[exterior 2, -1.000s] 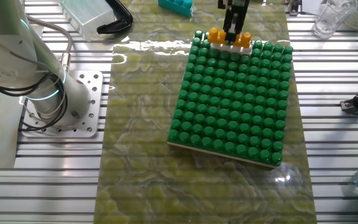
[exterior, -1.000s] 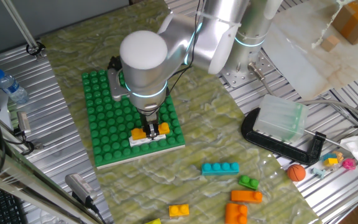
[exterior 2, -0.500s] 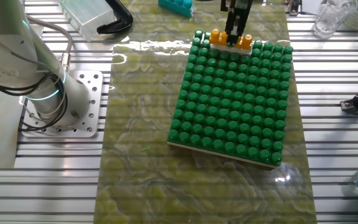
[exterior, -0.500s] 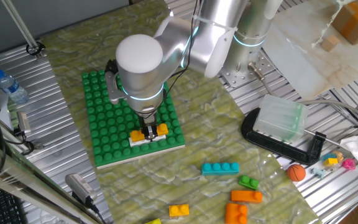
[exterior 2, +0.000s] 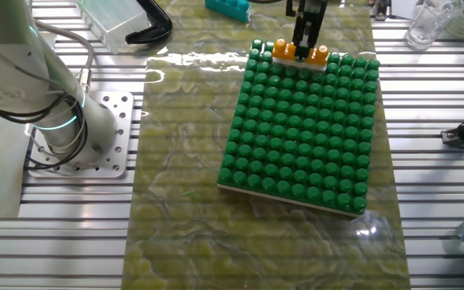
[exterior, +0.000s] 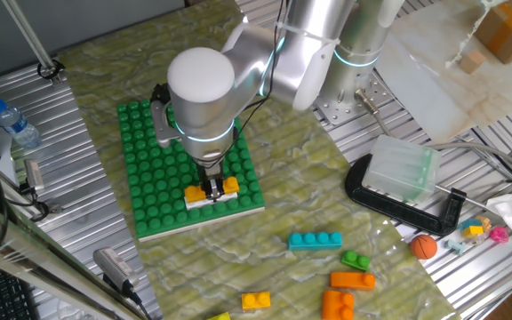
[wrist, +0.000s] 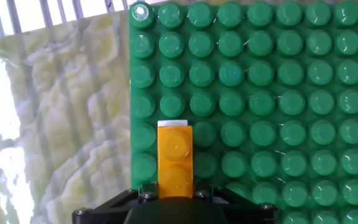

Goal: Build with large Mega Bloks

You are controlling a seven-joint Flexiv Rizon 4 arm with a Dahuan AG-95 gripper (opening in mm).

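1. Leftmost in one fixed view, a water bottle (exterior: 12,123) lies on the slatted metal beside the marbled mat, well apart from the work.
2. Next comes the green baseplate (exterior: 154,178), flat on the desk (exterior: 300,169); the arm's round white joint (exterior: 203,80) hangs over its middle and hides part of it.
3. At the baseplate's near edge sits a white brick (exterior: 210,200) with an orange-yellow brick (exterior: 212,188) on top; the gripper (exterior: 212,187) comes straight down onto that brick's middle, its fingers closed against the brick's sides.
4. Further right on the mat lie the loose bricks, seen fully only in this view: a yellow brick (exterior: 256,300), a cyan brick (exterior: 315,240), a green brick (exterior: 356,260) and orange bricks (exterior: 345,293) near the front edge.
5. Rightmost are a black clamp (exterior: 412,209) holding a clear box (exterior: 403,169), and a small orange ball (exterior: 424,246).
6. From the opposite side, the other fixed view shows the arm's base (exterior 2: 71,137) at left and the orange-yellow brick (exterior 2: 300,53) at the baseplate's (exterior 2: 304,137) far edge, one stud showing on each side of the dark gripper (exterior 2: 304,50).
7. Only the hand view looks down along the orange-yellow brick (wrist: 175,158): two studs in line, a sliver of white brick (wrist: 173,123) beyond its end, in the second stud column from the baseplate's (wrist: 278,93) left edge.
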